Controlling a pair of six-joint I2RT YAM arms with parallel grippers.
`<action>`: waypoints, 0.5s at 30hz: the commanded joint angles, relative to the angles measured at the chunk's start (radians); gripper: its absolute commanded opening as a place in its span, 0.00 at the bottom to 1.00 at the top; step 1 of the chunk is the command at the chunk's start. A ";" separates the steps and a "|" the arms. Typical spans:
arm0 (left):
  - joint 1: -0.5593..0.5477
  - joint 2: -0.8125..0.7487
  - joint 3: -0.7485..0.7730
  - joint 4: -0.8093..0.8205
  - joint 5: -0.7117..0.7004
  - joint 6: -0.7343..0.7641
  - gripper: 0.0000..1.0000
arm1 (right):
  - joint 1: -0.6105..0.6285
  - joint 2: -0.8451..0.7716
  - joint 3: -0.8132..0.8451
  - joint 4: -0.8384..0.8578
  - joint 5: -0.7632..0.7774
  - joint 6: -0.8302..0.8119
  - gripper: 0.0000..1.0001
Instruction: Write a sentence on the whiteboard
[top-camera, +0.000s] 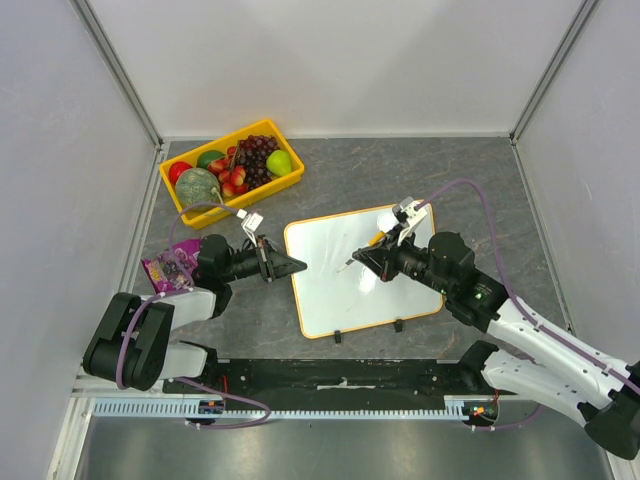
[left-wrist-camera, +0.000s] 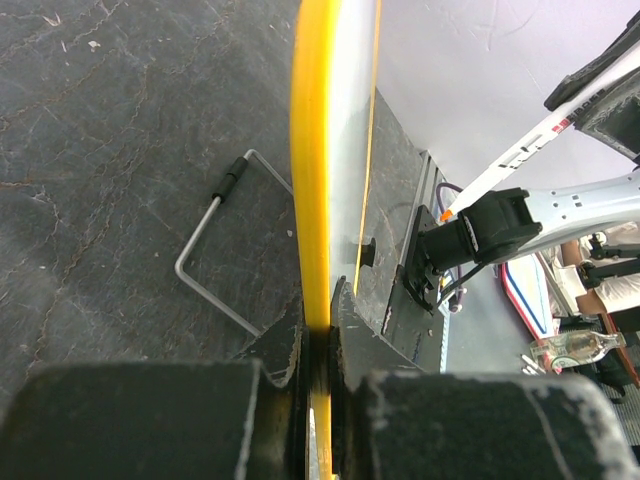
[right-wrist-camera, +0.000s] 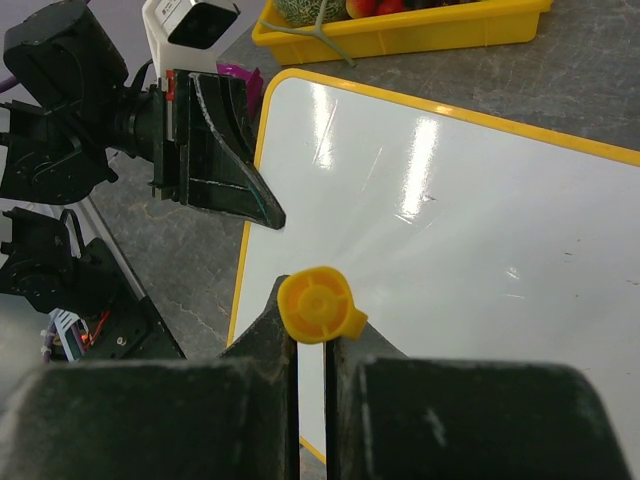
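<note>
The whiteboard (top-camera: 370, 290) stands tilted on the dark table, white with an orange-yellow rim; it also shows in the right wrist view (right-wrist-camera: 450, 230). Its surface looks blank; I see no sentence on it. My left gripper (top-camera: 295, 266) is shut on the board's left rim (left-wrist-camera: 312, 150), jaws pinching the yellow edge (left-wrist-camera: 320, 330). My right gripper (top-camera: 362, 255) is shut on a yellow marker (right-wrist-camera: 315, 305) and holds it over the board's upper left part, tip pointing toward the surface. The left gripper's fingers (right-wrist-camera: 265, 210) show in the right wrist view at the board's edge.
A yellow crate (top-camera: 270, 190) of fruit stands at the back left, also in the right wrist view (right-wrist-camera: 400, 35). A purple packet (top-camera: 170, 265) lies by the left arm. A bent metal wire (left-wrist-camera: 215, 240) props the board from behind.
</note>
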 joint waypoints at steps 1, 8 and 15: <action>-0.008 0.031 -0.010 -0.086 0.011 0.189 0.02 | 0.009 -0.023 0.005 0.036 0.021 -0.009 0.00; -0.009 0.028 -0.013 -0.083 0.010 0.189 0.02 | 0.010 -0.032 0.001 0.029 0.026 -0.009 0.00; -0.008 0.033 -0.010 -0.085 0.011 0.189 0.02 | 0.013 -0.043 -0.005 0.023 0.029 -0.007 0.00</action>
